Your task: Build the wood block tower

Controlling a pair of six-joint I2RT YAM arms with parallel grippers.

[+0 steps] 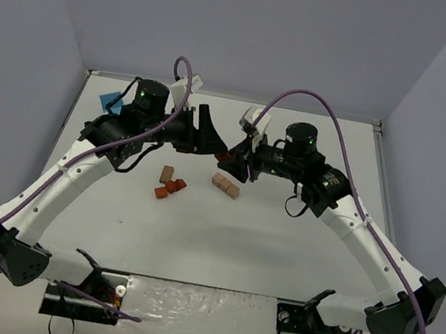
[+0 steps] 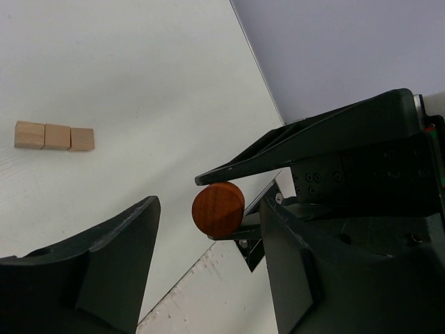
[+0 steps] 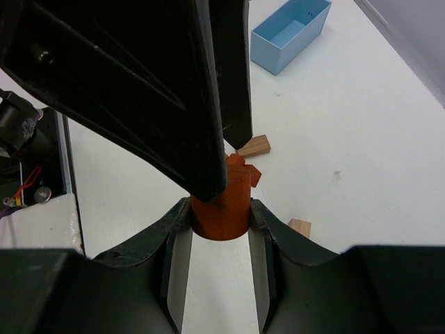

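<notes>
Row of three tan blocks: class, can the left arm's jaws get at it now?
Probably yes: the left gripper is open and empty, and the row lies uncovered; the right gripper, holding the cylinder, crowds close.

- Light-blue rectangular box [image 3: 302,40], open on top, lying flat on white tabletop [image 1: 219,236] towards back-left corner; mostly hidden in top view.
- Pale lavender-grey walls [image 1: 248,24] closing in tabletop on three sides.
- Mottled white strip [image 1: 197,314] along near edge.

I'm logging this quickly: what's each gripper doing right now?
Left gripper: open, holding nothing.
Right gripper: closed on the reddish-brown cylinder.
</notes>
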